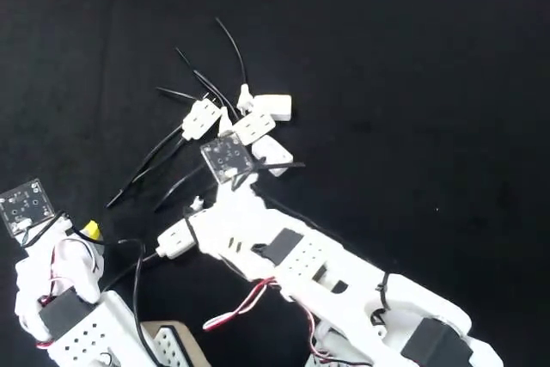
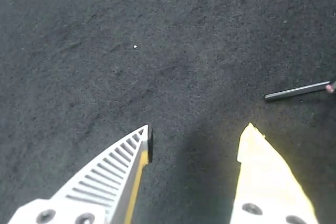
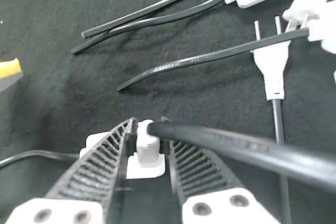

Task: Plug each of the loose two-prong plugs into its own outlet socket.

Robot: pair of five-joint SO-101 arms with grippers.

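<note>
One white plug (image 3: 147, 156), apparently snug, inside the right gripper (image 3: 148, 129).

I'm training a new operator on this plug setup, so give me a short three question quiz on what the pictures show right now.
1. True or false: the left gripper holds a plug.
2. What does the right gripper hold? A a white plug; B a yellow cap; C nothing.
3. Fill in: the loose plug lying free on the table shows ___ prongs.
Key: 1 false, it is open; 2 A; 3 two.
</note>
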